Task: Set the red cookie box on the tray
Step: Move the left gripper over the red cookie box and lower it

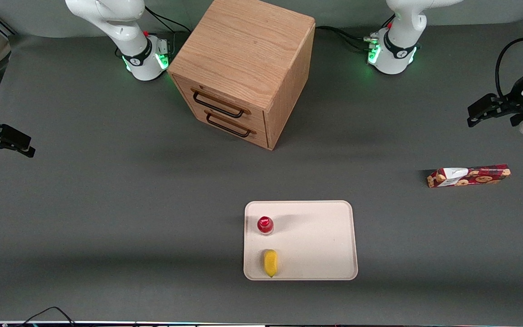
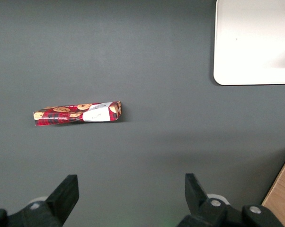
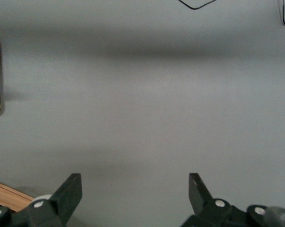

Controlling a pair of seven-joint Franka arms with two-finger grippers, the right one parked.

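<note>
The red cookie box [image 1: 469, 175] [image 2: 78, 113] lies flat on the grey table toward the working arm's end, its white label patch at the end nearer the tray. The cream tray [image 1: 320, 236] [image 2: 256, 42] sits near the middle of the table, a little nearer the front camera than the box and well apart from it. My gripper [image 1: 472, 116] [image 2: 130, 187] hovers above the table, farther from the front camera than the box. It is open, with only bare table between its fingers.
A small red-capped bottle [image 1: 265, 225] and a yellow item [image 1: 270, 262] stand on the tray along its edge toward the parked arm. A wooden two-drawer cabinet [image 1: 243, 68] [image 2: 284, 198] stands farther from the front camera, both drawers shut.
</note>
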